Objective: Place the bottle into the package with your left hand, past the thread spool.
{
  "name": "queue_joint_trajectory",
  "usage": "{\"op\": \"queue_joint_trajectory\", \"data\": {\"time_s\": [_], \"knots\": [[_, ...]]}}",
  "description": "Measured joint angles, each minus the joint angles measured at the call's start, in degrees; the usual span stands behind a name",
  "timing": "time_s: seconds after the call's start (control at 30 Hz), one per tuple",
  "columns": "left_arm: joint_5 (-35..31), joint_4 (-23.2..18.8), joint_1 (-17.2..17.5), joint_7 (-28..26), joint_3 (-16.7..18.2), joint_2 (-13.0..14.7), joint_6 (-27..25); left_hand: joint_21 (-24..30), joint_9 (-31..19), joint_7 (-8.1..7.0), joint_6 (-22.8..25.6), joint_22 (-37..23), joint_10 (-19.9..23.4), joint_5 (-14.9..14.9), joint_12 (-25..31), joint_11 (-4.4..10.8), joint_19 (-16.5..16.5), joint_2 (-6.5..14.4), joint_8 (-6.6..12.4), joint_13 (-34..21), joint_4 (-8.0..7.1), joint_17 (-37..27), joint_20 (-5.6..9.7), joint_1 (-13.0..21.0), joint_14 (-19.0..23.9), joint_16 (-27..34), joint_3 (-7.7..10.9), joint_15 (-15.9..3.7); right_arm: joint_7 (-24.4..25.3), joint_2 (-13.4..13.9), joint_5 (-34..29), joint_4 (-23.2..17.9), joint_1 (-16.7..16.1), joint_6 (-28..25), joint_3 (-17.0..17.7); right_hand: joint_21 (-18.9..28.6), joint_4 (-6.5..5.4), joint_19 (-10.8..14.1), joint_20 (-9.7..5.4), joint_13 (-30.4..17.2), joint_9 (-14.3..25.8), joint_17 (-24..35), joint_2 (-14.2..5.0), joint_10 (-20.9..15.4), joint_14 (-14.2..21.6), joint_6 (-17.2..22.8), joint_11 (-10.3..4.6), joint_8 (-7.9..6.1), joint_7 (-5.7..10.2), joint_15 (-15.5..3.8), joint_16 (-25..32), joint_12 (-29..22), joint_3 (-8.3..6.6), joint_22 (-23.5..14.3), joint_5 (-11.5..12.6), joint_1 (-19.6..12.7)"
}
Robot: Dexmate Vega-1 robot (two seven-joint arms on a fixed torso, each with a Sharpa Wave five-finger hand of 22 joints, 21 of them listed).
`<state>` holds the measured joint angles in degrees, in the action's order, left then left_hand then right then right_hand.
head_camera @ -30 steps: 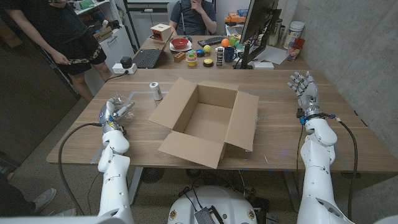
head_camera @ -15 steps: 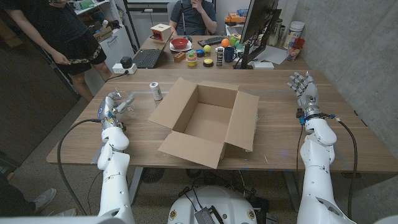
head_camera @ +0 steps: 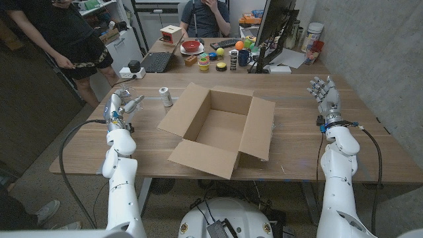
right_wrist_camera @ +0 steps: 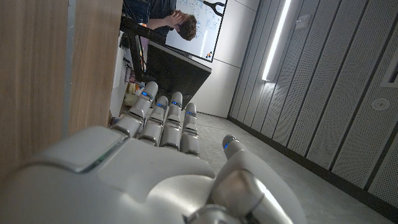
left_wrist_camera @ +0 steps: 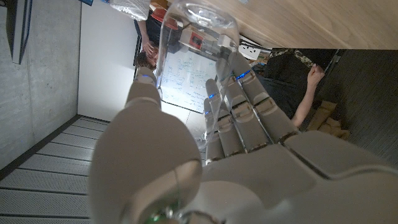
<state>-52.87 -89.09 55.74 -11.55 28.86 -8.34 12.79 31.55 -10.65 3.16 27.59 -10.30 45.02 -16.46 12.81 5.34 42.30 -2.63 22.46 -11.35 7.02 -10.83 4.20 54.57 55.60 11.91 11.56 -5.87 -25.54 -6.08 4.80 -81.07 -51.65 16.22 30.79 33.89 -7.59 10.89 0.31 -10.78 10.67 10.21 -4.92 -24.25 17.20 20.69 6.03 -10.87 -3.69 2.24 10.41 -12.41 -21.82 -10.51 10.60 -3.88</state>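
At the counter's [head_camera: 297, 99] left side, the left hand [head_camera: 120, 108] grips a clear bottle [head_camera: 132, 102], lifted off the wood; the left wrist view shows fingers [left_wrist_camera: 239, 112] wrapped around it. Right of it stands a thread spool [head_camera: 166, 96], then the open cardboard package [head_camera: 221, 129], its inside bare. Far right, the right hand [head_camera: 324, 91] stands upright, fingers straight, holding nothing.
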Motion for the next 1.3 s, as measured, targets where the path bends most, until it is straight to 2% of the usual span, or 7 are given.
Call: {"op": "queue_joint_trajectory", "data": {"time_s": [0.53,1.3], "knots": [[0.5,-5.4,0.4,3.9,-0.2,-2.0,2.5,-0.2,0.0,-0.09,0.5,0.0,0.5,0.4,-0.4,0.08,0.0,-0.4,-0.80,0.0,0.00,0.0,-0.01,0.4,0.0,-0.1,0.00,0.00,-0.1,0.0,0.6,-1.3,-0.9,0.0,0.3,-0.2,0.00,0.0,0.00,0.0,0.0,-0.1,0.00,0.0,0.0,0.0,0.00,0.00,0.01,0.00,0.0,0.0,0.00,0.0,0.0,0.0],[7.6,-10.0,-0.6,17.4,1.1,-3.9,7.1,-0.6,0.0,-0.28,1.1,0.0,0.7,0.4,-1.0,0.09,-0.2,-0.4,-1.91,-0.3,-0.02,0.0,0.19,0.4,0.0,-0.5,0.03,0.00,0.2,0.0,1.6,-3.0,-2.2,0.5,1.1,-0.2,0.00,0.3,-0.33,0.0,0.0,-0.1,0.00,-0.3,0.0,0.3,0.33,0.00,-0.30,0.00,0.0,0.0,0.00,0.0,0.0,0.0]]}}
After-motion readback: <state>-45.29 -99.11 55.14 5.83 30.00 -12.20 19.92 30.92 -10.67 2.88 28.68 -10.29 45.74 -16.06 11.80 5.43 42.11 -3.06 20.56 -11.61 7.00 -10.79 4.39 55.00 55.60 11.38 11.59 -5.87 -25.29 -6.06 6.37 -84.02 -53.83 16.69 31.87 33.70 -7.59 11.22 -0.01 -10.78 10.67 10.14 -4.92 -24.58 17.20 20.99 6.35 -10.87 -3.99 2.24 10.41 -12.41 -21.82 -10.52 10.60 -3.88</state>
